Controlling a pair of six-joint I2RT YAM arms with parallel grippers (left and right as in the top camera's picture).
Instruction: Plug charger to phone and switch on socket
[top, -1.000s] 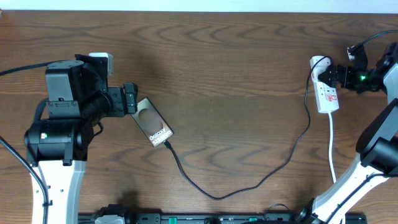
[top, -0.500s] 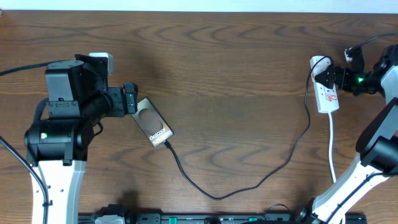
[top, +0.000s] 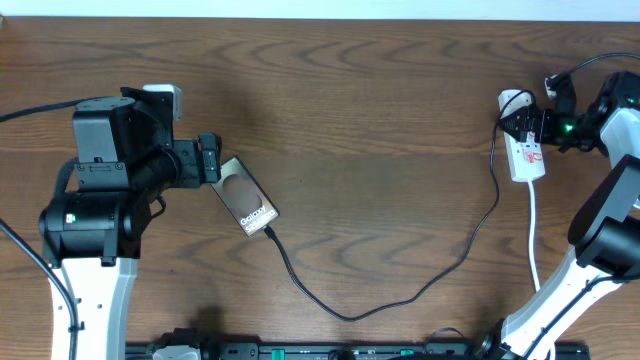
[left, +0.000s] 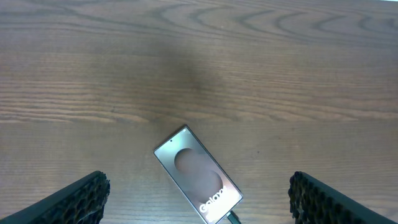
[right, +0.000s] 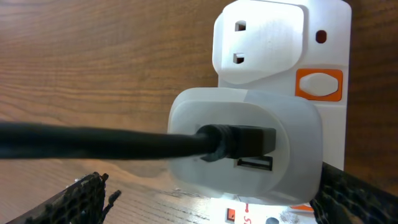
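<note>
Left gripper (top: 209, 160) is spread wide high above the table, well clear of the phone (top: 247, 200). That phone lies flat on the worktop (top: 380, 100), long axis diagonal, with "Galaxy" printed toward its near-right end, where the charger (top: 350, 315) meets it. Right gripper (top: 530, 122), also spread, sits at the socket (top: 527, 158); the socket's red print is unreadable.

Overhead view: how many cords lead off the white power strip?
2. The thin black charger runs from the socket across the table to the phone; the white cord leaves its near end toward the front edge. None looks hidden.
</note>
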